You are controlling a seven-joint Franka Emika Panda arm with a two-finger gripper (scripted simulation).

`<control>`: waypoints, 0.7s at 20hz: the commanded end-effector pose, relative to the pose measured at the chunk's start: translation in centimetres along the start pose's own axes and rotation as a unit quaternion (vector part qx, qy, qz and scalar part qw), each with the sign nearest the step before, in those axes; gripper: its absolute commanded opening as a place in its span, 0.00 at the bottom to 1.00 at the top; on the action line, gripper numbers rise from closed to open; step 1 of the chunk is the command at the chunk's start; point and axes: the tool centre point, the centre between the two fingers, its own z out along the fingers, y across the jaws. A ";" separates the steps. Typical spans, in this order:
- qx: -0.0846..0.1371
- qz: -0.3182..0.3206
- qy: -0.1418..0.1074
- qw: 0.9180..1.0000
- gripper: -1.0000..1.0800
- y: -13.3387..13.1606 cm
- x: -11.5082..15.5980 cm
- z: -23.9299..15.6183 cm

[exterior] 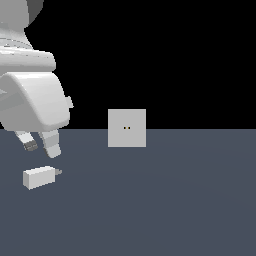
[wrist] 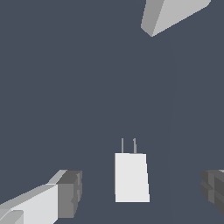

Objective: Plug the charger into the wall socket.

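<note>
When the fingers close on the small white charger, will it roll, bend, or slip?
The charger is a flat-sided block lying on the floor, so it probably will not roll. It looks rigid, so bending is unlikely. Its faces seem smooth, so it might slip or twist if the open fingers close off-centre. The thin prongs look delicate.

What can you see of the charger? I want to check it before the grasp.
The charger is a small, plain white rectangular block with two short grey prongs at one end. It lies flat on the dark floor, prongs pointing toward the exterior view's right, roughly the socket's side. In the wrist view it sits between the open gripper's fingers, with gaps on both sides. Nothing but the floor touches it.
</note>
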 end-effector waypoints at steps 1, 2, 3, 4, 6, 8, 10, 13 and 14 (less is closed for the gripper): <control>-0.001 0.003 0.002 1.000 0.96 -0.1 -0.1 0.1; -0.001 0.003 0.002 1.000 0.96 -0.1 -0.1 0.1; 0.000 0.002 0.001 1.000 0.96 -0.1 -0.1 0.1; 0.000 0.002 0.001 1.000 0.96 -0.1 -0.1 0.1; 0.000 0.002 0.001 1.000 0.96 -0.1 -0.2 0.3; -0.001 0.002 0.001 1.000 0.96 -0.1 -0.3 0.7; -0.001 0.002 0.001 1.000 0.96 -0.1 -0.5 1.3; -0.001 0.003 0.001 1.000 0.96 0.0 -1.0 2.5; -0.001 0.003 0.001 1.000 0.96 0.0 -1.1 3.0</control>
